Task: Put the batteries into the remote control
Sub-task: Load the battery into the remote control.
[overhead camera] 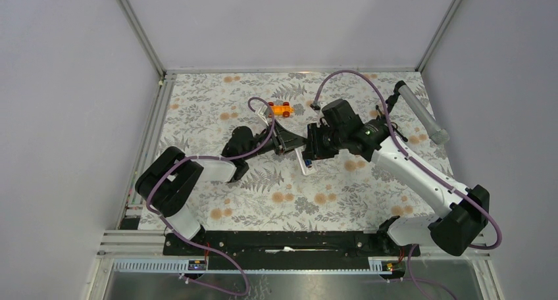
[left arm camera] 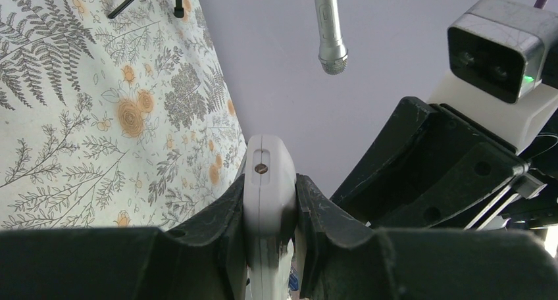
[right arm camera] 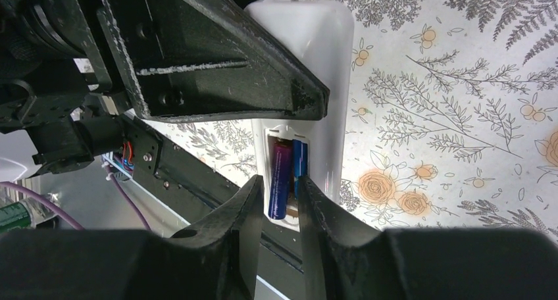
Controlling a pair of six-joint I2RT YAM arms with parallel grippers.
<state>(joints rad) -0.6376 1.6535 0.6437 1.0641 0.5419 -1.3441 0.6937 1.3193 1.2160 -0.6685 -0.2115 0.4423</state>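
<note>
The white remote control (right arm camera: 322, 56) is held off the floral mat with its open battery bay facing my right wrist camera. My left gripper (left arm camera: 268, 198) is shut on the remote's end (left arm camera: 264, 181). Two batteries lie side by side in the bay, a purple one (right arm camera: 281, 162) and a blue one (right arm camera: 301, 156). My right gripper (right arm camera: 281, 179) hovers just over the bay's lower end. Its jaws stand a narrow gap apart and hold nothing, with the purple battery showing between them. In the top view both grippers meet at the remote (overhead camera: 306, 164) mid-table.
An orange toy car (overhead camera: 281, 108) sits on the mat behind the grippers. A grey tube on a black tripod (overhead camera: 421, 112) stands at the far right. Metal rails (overhead camera: 158, 116) edge the mat, with grey walls around.
</note>
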